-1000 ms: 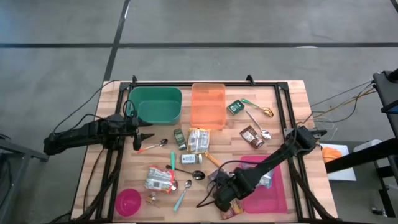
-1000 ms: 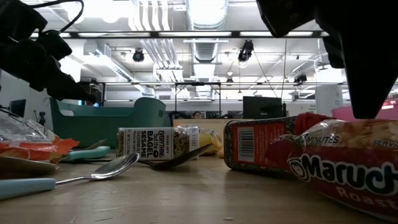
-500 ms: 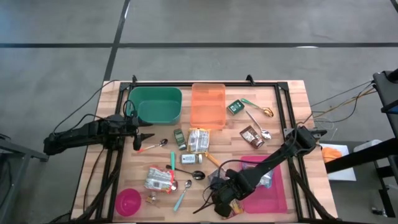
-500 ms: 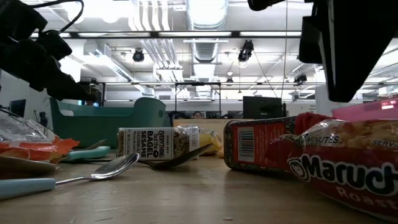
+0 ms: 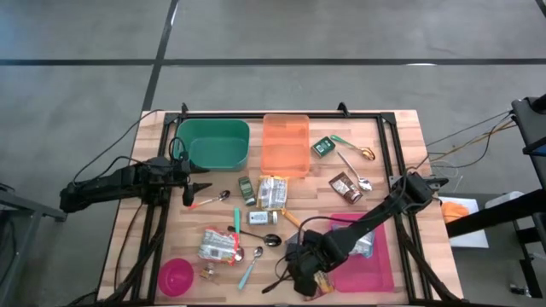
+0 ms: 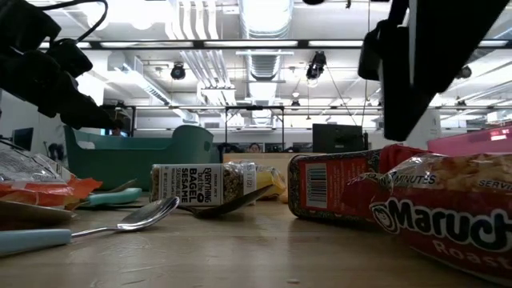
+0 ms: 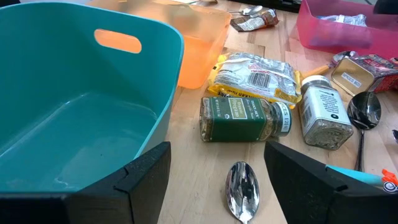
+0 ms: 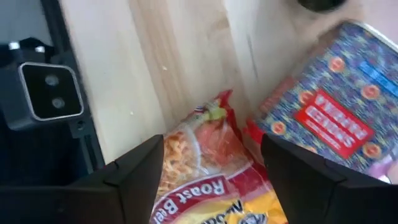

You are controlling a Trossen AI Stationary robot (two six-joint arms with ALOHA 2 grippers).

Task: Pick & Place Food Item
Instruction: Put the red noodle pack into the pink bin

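Right tool (image 8: 211,180), fingers apart, hovers over the ramen packet (image 8: 208,162) at the tabletop's (image 5: 401,136) six o'clock edge; left tool (image 7: 214,180) waits with fingers apart at nine o'clock.

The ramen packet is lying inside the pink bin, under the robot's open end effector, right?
Not quite. The ramen packet lies on the bare wooden table, beside the pink bin, not in it. The right wrist view shows this. The right end effector does hang open above it.
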